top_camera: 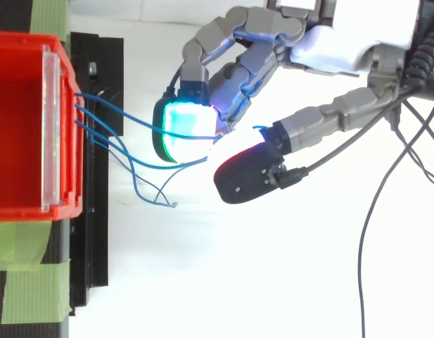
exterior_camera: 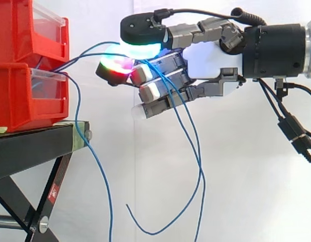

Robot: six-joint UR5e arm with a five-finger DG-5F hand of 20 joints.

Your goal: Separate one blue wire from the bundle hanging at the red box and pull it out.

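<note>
Stacked red boxes (exterior_camera: 19,98) stand on a black stand (exterior_camera: 29,146) at the left; the red box (top_camera: 20,134) has a clear front lip. Several thin blue wires (top_camera: 107,130) come out of its front. My hand (exterior_camera: 210,58) reaches in from the right, level with the boxes. A cyan-green glowing pad (top_camera: 181,130) and a red glowing pad (exterior_camera: 117,68) are pinched together on blue wire (exterior_camera: 89,50) that runs in a slack curve from the box. Past the pinch, blue strands (exterior_camera: 188,131) drape over the lower fingers and hang down. Another blue wire (exterior_camera: 102,176) hangs free beside the stand.
Green tape (top_camera: 27,282) holds the box to the stand. A white curtain (exterior_camera: 145,166) backs the scene. The stand's crossed legs (exterior_camera: 49,196) sit below the boxes. Loose blue wire ends (top_camera: 157,193) curl between the box and my hand.
</note>
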